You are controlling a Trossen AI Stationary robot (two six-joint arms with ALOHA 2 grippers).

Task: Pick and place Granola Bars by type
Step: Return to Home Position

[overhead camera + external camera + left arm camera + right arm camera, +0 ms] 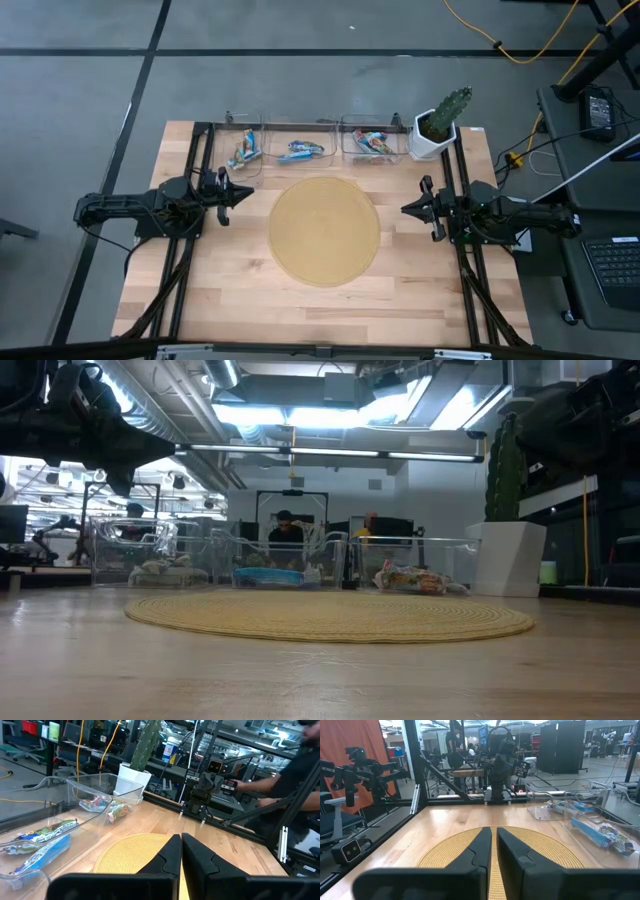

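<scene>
Over the pale wooden worktop [300, 310], left of a round tan woven mat [323, 231]: left gripper [238, 193], fingers together, empty. Opposite: right gripper [408, 208], likewise closed, empty. Farther off, small shiny wrapped granola bars [300, 151] inside three clear plastic bins [300, 127] along the far edge. Probably light, crinkly, slippery; best pinched across the narrow middle.

The round woven mat [324, 232] is tan with a ring pattern; the shiny wrapped granola bars [300, 152] are blue, red and yellow.

The left gripper [249, 194] and right gripper [404, 209] are showing two black wedge-shaped fingers [165, 862], mounted on black jointed arms [130, 210].
</scene>
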